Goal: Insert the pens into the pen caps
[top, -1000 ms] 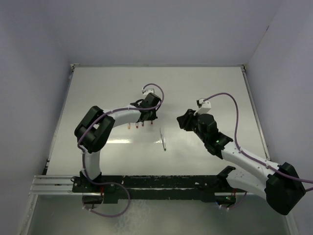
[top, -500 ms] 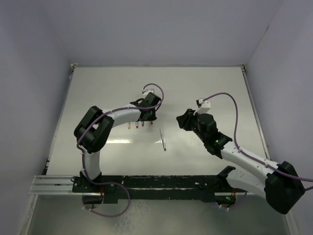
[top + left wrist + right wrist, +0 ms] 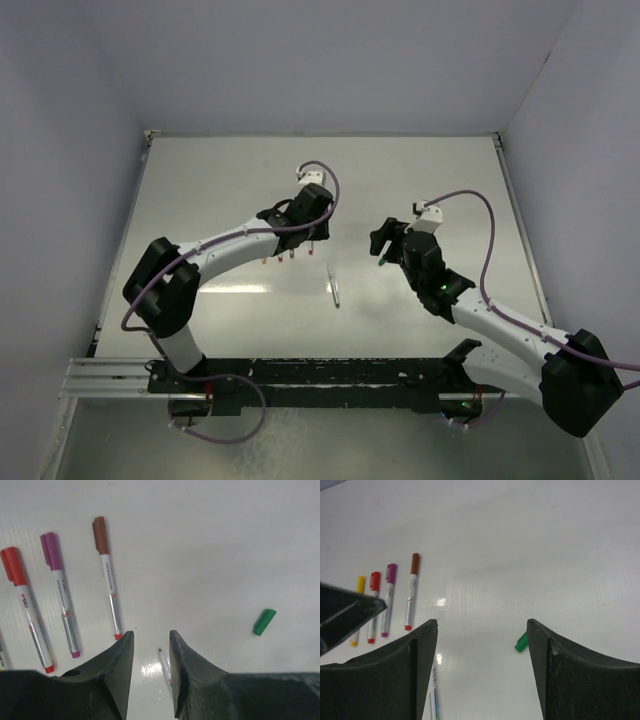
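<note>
Pens lie across a glossy white bench [image 3: 225, 540]. Four thin silvery-white ones already wear caps and lie side by side in a roughly parallel row: a yellow-capped pen [image 3: 358, 607], a red-capped pen [image 3: 27, 607], a purple-capped pen [image 3: 62, 595] and a brown-capped pen [image 3: 107, 577]. The fifth, an uncapped silvery-white pen [image 3: 335, 285], lies alone on the bench nearer the arms, apart from the row. A small stubby green plastic cap [image 3: 264, 622] lies loose on its side, off to the right of that bare pen and touching nothing else.

The left jaws hover above the bench near the lower ends of the capped pens. They stand a narrow gap apart and hold nothing. In the left wrist view the tip of the uncapped pen shows on the bench through that gap. The right jaws hang over the bench too, spread wide and empty — in the right wrist view the green cap lies on the bench below, just beside the finger on that view's right, untouched.
</note>
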`<move>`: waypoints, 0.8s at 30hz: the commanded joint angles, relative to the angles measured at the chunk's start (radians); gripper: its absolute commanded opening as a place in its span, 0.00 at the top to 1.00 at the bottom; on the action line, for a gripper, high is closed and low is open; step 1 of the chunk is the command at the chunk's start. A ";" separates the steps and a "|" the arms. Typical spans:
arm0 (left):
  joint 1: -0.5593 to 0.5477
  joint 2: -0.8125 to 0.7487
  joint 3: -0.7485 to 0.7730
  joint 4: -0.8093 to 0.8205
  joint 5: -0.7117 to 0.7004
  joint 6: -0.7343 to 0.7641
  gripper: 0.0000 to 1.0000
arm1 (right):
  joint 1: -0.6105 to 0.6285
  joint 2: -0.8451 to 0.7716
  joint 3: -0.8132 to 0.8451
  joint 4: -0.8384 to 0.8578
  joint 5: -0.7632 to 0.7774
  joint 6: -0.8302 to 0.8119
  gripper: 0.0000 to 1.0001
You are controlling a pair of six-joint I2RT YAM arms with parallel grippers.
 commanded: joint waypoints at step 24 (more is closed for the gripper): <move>-0.203 0.097 -0.045 -0.120 0.033 -0.164 0.38 | -0.237 0.032 -0.028 -0.066 -0.047 0.139 0.33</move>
